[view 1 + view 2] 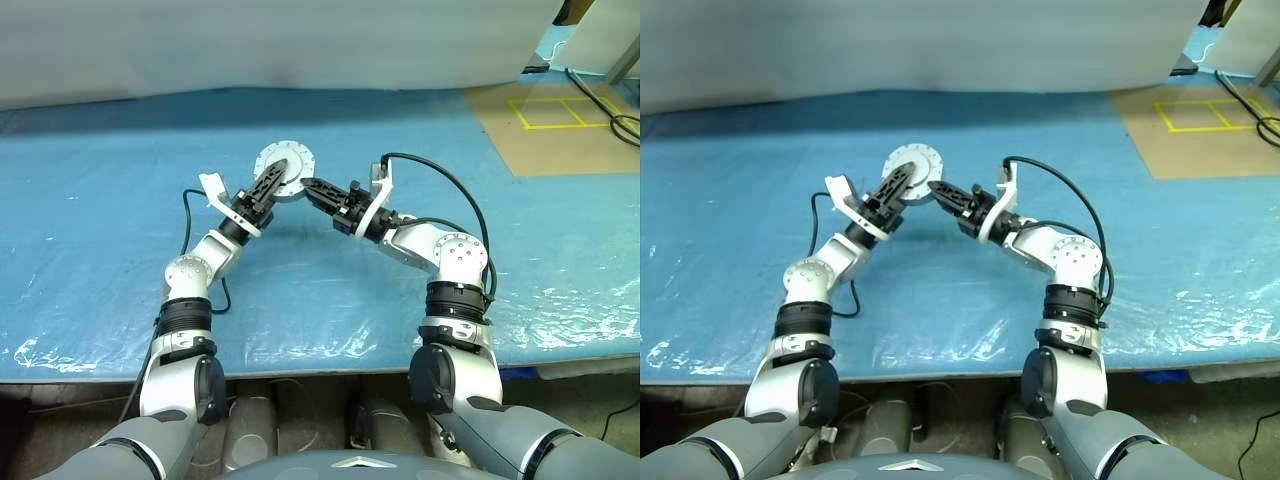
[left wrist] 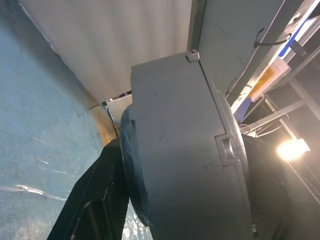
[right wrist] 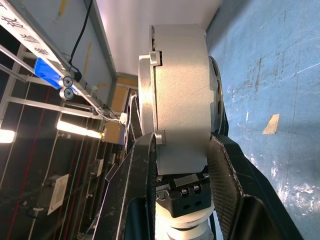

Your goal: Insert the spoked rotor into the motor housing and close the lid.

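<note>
The motor housing point(image 1: 285, 165), a short round silver cup, is lifted off the blue table between both arms. My right gripper point(image 1: 309, 189) is shut on it; in the right wrist view both fingers point(image 3: 220, 165) clamp its two flat ends. A flanged disc with small rim tabs, the lid point(image 3: 146, 100), sits against one end of the housing. My left gripper point(image 1: 270, 180) straddles the housing from the other side, open, one black finger point(image 2: 95, 200) close along its face. The spoked rotor is out of view.
The blue plastic-covered table point(image 1: 120, 250) spreads wide on both sides, its front edge point(image 1: 300, 362) near me. A white sheet point(image 1: 250, 40) hangs along the back. A brown floor patch with yellow tape point(image 1: 560, 110) lies at the far right.
</note>
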Controlling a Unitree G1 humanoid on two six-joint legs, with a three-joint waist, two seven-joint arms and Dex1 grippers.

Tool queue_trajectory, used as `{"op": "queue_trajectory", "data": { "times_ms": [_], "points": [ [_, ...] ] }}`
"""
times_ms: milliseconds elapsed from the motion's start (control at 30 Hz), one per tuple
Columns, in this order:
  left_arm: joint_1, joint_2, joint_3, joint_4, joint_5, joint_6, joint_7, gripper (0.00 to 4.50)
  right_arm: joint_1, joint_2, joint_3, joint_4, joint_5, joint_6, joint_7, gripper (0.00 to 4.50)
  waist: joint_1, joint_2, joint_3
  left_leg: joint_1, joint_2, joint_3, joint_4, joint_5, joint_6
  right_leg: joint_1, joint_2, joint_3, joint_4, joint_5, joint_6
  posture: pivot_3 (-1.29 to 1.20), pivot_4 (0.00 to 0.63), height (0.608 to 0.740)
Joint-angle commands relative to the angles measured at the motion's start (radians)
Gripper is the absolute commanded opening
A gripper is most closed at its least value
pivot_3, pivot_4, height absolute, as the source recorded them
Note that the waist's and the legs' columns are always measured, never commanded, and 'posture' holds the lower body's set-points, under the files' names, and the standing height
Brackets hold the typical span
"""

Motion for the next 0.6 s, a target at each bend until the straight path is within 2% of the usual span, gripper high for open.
{"op": "queue_trajectory", "data": {
  "times_ms": [33,167,333,467,600],
  "points": [
    [-0.004,-0.002,-0.018,-0.068,0.010,0.008,0.023,2.71,-0.034,0.018,0.020,-0.046,0.074,0.012,0.038,1.12,0.000,0.000,0.000,0.000,0.000,0.000,0.000,0.000,0.000,0.000,0.000,0.000,0.000,0.000,0.000,0.00,0.150,0.740],
    [-0.003,-0.010,-0.001,-0.089,-0.026,0.022,0.017,2.70,-0.034,0.018,0.024,-0.043,0.064,0.010,0.035,1.12,0.001,0.000,0.000,0.000,0.000,-0.001,0.000,0.000,0.000,0.000,0.000,0.000,0.000,0.000,0.000,0.00,0.150,0.740],
    [-0.011,-0.015,-0.019,-0.082,0.031,-0.023,0.081,2.68,-0.034,0.019,0.031,-0.041,0.056,0.007,0.030,1.12,0.001,0.000,0.000,-0.001,0.000,-0.001,0.001,0.000,0.000,0.000,0.000,0.000,0.000,0.000,0.000,0.00,0.150,0.740],
    [-0.012,-0.006,-0.014,-0.068,0.021,-0.008,0.072,2.68,-0.032,0.019,0.039,-0.044,0.050,0.002,0.032,1.12,0.000,0.000,0.000,-0.001,0.000,-0.001,0.001,0.000,0.000,0.000,0.000,0.000,0.001,0.000,0.000,0.00,0.150,0.740],
    [-0.015,-0.001,-0.012,-0.056,0.015,0.003,0.067,2.68,-0.017,0.009,0.075,-0.097,0.029,-0.035,0.092,1.12,0.001,0.000,0.000,-0.001,0.000,-0.001,0.001,0.000,0.000,0.000,0.000,0.000,0.001,0.000,0.000,0.00,0.150,0.740]
  ]
}}
